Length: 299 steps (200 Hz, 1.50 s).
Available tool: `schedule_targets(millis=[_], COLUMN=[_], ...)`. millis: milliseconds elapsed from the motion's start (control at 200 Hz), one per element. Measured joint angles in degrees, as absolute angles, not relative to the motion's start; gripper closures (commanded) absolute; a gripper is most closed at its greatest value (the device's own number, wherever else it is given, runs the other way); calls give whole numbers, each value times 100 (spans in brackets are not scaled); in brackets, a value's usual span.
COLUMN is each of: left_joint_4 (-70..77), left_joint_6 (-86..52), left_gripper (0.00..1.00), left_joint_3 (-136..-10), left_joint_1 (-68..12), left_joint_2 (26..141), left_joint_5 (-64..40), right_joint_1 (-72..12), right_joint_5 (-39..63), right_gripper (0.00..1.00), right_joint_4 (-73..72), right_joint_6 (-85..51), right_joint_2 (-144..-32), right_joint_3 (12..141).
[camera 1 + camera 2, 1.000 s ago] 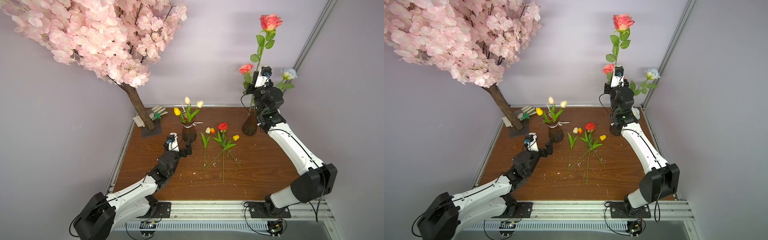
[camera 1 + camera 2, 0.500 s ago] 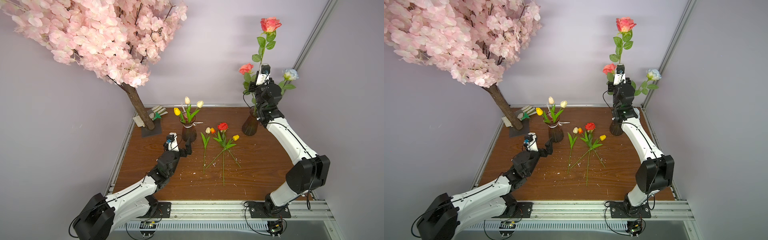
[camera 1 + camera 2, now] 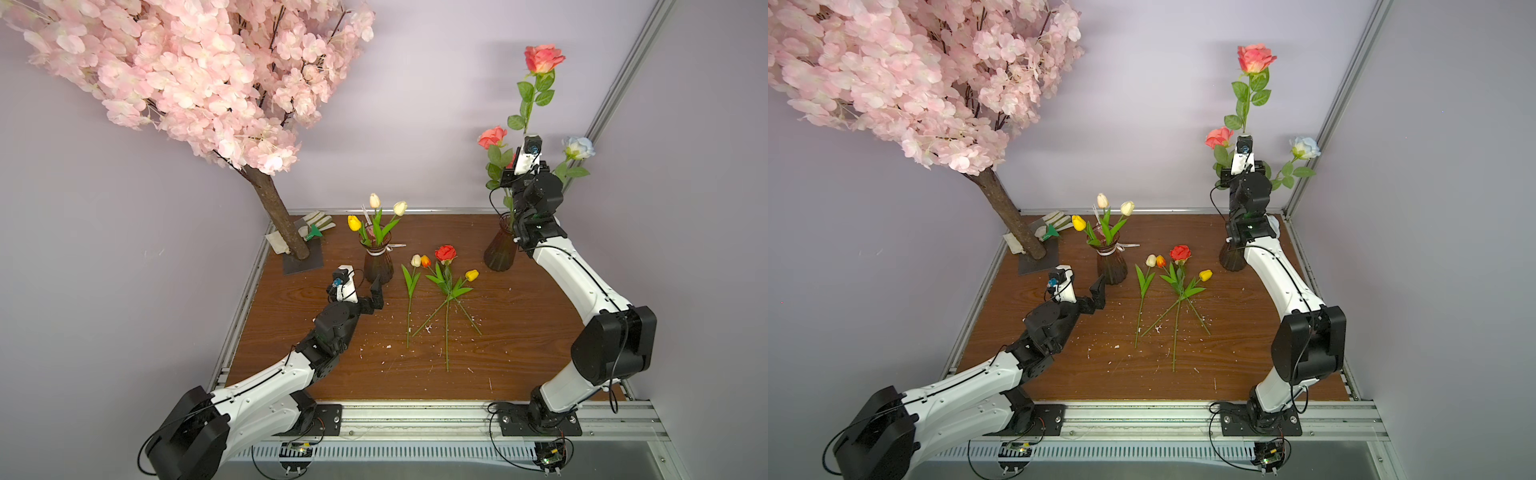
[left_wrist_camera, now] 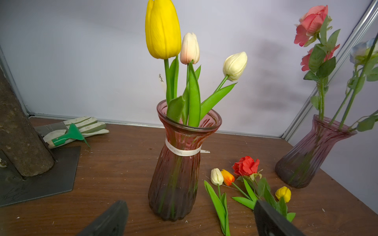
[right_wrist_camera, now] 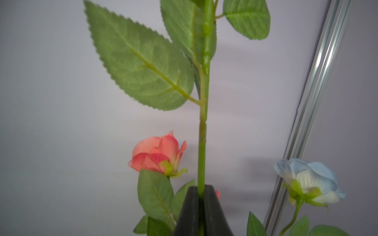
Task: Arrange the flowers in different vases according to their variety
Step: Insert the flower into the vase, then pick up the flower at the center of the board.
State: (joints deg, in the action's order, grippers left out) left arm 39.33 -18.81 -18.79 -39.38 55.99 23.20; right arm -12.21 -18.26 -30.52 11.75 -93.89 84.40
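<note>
Pinching the coral rose (image 3: 542,58) by its stem (image 5: 202,143), the right claw (image 5: 201,190) is pressed together on it, high over the tabletop (image 3: 519,332). Stem axis is upright, bloom up. The plain vase (image 3: 498,253) sits right below the claw. The stem's lower end is hidden behind the arm, so I can't tell if it's inside the rim. Next move is probably a straight drop. The left claw (image 3: 376,291) is spread and empty beside the ribbon vase (image 3: 378,266), so the right arm is much nearer the plain one.

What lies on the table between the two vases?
Four loose flowers lie flat there, seen in both top views: a cream tulip, an orange tulip, a red rose and a yellow tulip.
</note>
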Motion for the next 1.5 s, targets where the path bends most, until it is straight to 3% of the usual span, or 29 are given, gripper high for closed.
schedule_targets(millis=[65,145,265,410,721,946,1131,1496], left_joint_4=[3959,3970,3970,3975,4005,4007,4010,3962], left_joint_6=[-1879,-1879,-1881,-1881,-1885,-1892,-1905,-1916], left_gripper=[1,1,1,1,1,1,1,1], left_joint_3=[-1879,-1879,-1879,-1879,-1879,-1879,-1881,-2217], left_joint_1=[-3938,-3938,-3938,-3938,-3938,-3938,-3938,-3938], left_joint_2=[5599,5599,5599,5605,5843,5902,5927,6425], left_joint_5=[2318,2318,2311,2270,2018,1837,1675,1273], right_joint_1=[-1208,-1197,-1192,-1192,-1205,-1463,-2152,-3367], right_joint_5=[-1791,-1772,-1747,-1645,-941,-91,464,589], right_gripper=[99,80,75,53,32,25,24,24], right_joint_4=[-3059,-3063,-3103,-2982,-2043,-1275,-746,-209], right_joint_6=[1179,1166,1162,1057,189,-399,-548,-1105], right_joint_2=[-9432,-9441,-9421,-9216,-8128,-7391,-6847,-6353], right_joint_3=[8315,8206,8143,7999,8084,8044,7616,5433])
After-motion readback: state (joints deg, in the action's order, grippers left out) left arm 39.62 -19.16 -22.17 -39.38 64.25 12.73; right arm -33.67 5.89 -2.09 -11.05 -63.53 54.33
